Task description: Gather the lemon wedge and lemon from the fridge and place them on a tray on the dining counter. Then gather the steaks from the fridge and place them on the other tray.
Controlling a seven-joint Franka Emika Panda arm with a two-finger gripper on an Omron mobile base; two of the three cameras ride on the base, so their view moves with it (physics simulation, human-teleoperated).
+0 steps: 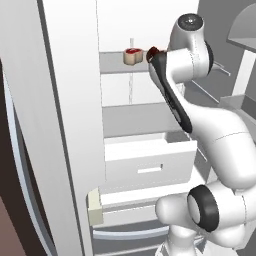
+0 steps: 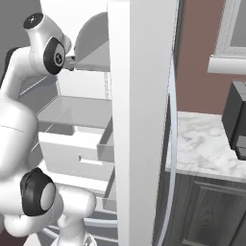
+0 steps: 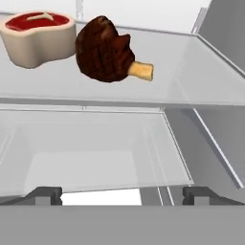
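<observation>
Gripper (image 3: 122,194) had its fingers spread wide and empty below the fridge shelf (image 3: 201,81) where the raw steak (image 3: 37,37) and the browned bone-in steak (image 3: 104,49) lay touching; judged both soft, slick, moderately heavy, best pinched across the thick meat.
</observation>
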